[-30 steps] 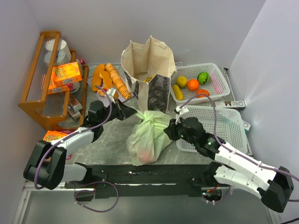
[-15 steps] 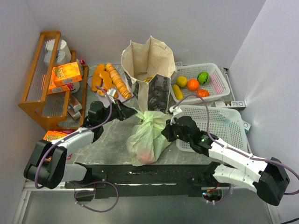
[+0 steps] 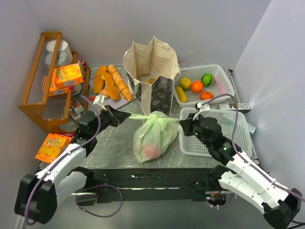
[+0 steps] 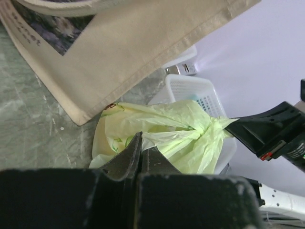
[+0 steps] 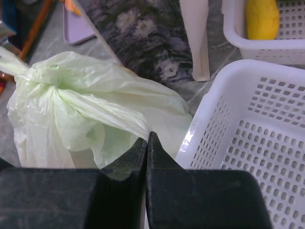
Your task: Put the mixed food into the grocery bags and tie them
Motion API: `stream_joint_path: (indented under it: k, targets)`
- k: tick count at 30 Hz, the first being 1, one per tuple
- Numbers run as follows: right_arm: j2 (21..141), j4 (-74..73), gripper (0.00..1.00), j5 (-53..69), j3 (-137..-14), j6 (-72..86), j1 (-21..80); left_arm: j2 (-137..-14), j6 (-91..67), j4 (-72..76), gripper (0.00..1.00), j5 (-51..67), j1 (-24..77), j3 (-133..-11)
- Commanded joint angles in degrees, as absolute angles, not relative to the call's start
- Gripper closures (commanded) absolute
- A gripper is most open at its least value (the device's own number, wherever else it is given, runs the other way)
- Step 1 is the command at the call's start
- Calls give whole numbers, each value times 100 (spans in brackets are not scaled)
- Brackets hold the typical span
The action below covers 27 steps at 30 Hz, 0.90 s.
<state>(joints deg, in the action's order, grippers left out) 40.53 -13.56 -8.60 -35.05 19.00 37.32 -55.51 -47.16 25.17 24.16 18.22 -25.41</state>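
Observation:
The pale-green plastic bag (image 3: 153, 136) stands at the table's front middle with a reddish item showing through it. Its handles are knotted at the top (image 4: 206, 125) and stretched taut sideways. My left gripper (image 3: 119, 116) is shut on the bag's left handle (image 4: 164, 139). My right gripper (image 3: 182, 122) is shut on the right handle (image 5: 109, 114). The beige canvas tote (image 3: 151, 76) stands open right behind the bag. Yellow, orange, red and green fruit pieces (image 3: 196, 86) lie in the far white basket (image 3: 228, 83).
An empty white mesh basket (image 3: 231, 129) sits right of the bag, below my right arm. Bread loaves (image 3: 112, 82) lie behind the left gripper. A wooden rack (image 3: 45, 81) holds orange boxes (image 3: 66, 75); another box (image 3: 52, 146) lies front left.
Both grippers have pulled apart, left going left and right going right, drawing the handles taut and tightening the knot. The bag top is now narrower and stretched flat.

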Motion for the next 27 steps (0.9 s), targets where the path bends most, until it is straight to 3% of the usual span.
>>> stream_joint_path:
  k: [1,7,18,27]
  targets:
    - [3744,-1654,100,-2513,-2973,1959,3173,-5151,-4701,2110,99,897,793,-2242]
    - [3779,-1363,100,-2761,-2663,2197,2673,-4711,-4922,1829,99,625,80,-1811]
    - [3780,-870,100,-71,-2171,2373,187,-4685,-5290,1591,99,18,-386,-1609]
    - [3762,-782,100,369,-2074,2399,-149,-4711,-5705,1890,99,114,-659,-1151]
